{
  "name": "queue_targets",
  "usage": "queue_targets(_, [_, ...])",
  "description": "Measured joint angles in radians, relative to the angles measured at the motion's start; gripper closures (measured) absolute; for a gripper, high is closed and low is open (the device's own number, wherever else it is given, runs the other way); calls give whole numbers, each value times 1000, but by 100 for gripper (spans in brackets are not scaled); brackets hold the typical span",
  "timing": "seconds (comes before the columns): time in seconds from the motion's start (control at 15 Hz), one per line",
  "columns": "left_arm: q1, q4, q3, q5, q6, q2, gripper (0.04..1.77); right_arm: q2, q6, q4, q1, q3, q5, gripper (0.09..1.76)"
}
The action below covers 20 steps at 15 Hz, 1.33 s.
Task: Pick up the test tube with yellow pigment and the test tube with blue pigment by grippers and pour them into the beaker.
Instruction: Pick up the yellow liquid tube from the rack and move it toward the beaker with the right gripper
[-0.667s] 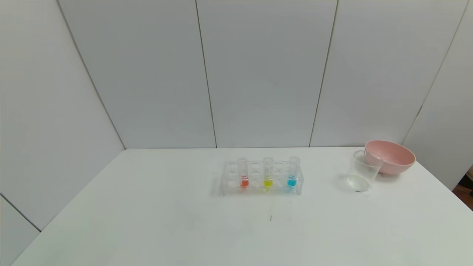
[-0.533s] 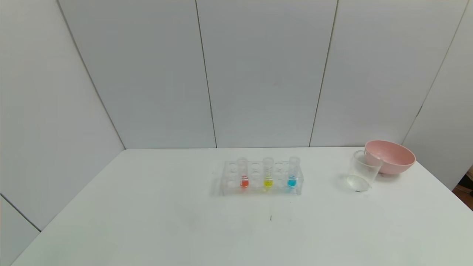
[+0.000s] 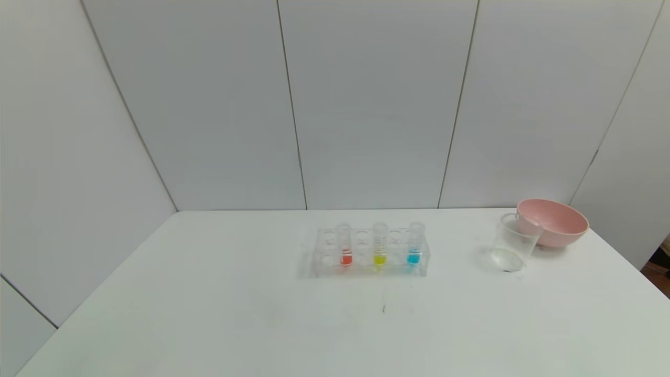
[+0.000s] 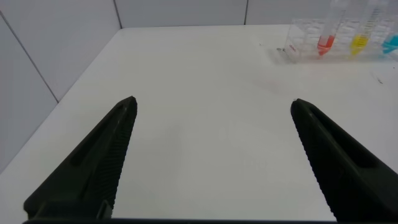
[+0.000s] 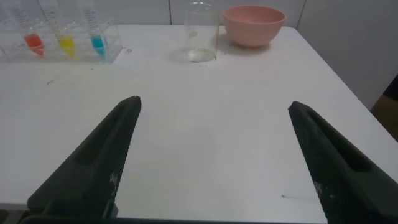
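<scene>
The test tube with yellow pigment stands upright in the middle of a clear rack, with the test tube with blue pigment to its right. Both also show far off in the wrist views: yellow and blue. The beaker stands upright to the right of the rack, right beside the pink bowl. My left gripper and right gripper hang open over bare table, nothing between their fingers. Neither arm appears in the head view.
A tube of orange-red liquid stands at the left of the rack. A pink bowl sits behind the beaker at the table's right rear. Grey wall panels close the back and sides. The table's right edge runs near the bowl.
</scene>
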Motion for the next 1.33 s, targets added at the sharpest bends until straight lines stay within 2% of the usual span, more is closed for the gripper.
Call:
queue_targets(0.4, [0,0,0,0,0,0,5,9,-2,5,0,-56,0,14])
queue_targets(0.6, [0,0,0,0,0,0,5,89,-1,-17,-5,-121,3,14])
queue_targets(0.73, [0,0,0,0,0,0,5,188,0,-101,-5,-152,4,14])
queue_targets(1.07, [0,0,0,0,0,0,5,544,2,-428,17,-173,11,14])
queue_targets(1.33, [0,0,0,0,0,0,5,854,13,-627,130,-209,-14,14])
